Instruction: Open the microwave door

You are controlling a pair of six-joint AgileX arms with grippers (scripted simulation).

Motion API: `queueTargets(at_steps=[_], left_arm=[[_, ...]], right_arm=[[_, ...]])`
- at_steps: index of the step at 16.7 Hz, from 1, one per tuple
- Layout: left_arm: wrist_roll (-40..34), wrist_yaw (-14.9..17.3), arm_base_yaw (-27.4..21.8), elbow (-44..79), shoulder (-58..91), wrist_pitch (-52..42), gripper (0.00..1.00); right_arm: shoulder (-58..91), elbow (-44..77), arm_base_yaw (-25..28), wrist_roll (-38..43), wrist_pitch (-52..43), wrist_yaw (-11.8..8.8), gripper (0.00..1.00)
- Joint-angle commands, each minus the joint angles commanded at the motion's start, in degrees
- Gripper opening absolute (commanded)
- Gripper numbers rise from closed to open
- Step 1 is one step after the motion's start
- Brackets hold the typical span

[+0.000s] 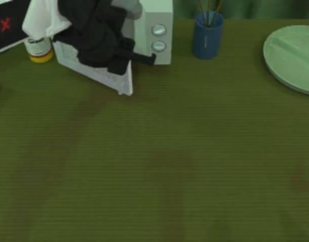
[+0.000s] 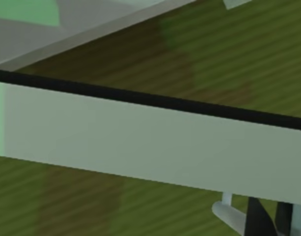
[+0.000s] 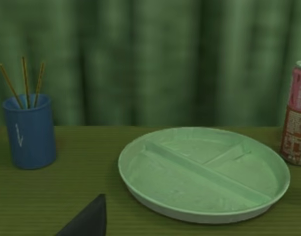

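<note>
Left gripper [image 1: 150,59] sits right at the front of the microwave [image 1: 153,30], below the knobs, though whether its fingers are clenched I cannot tell. The microwave door [image 1: 96,70] stands swung well out at the back of the table, left of centre (hinged leftward, apparently). Right arm's parked, facing the green plate [image 3: 204,172] and blue cup [image 3: 30,132].

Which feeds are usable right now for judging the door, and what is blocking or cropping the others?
Top view: the left arm covers most of the microwave; the microwave door shows swung out. Left wrist view: the door's edge fills the frame, too close for context. Right wrist view: only the blue cup, green plate, a pink-and-red can and the gripper's dark tip.
</note>
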Motion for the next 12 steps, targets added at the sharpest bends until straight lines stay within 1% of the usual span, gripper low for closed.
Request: queueTargets(at_steps=[4,6,10,12], left_arm=[[0.0,0.5,-0.2,-0.3,0.1,0.1,0.00],[1.7,1.4,0.4,-1.3,-1.0,0.4,0.00],[7.2,4.2,2.3,-5.0,-3.4,0.7,0.00],[8.2,4.8,2.6,-5.4,-4.2,1.0,0.00]], right_arm=[[0.0,0.0,0.0,0.0,0.0,0.0,1.00],[0.0,0.0,0.0,0.0,0.0,0.0,1.00],[0.0,0.0,0.0,0.0,0.0,0.0,1.00],[0.0,0.0,0.0,0.0,0.0,0.0,1.00]])
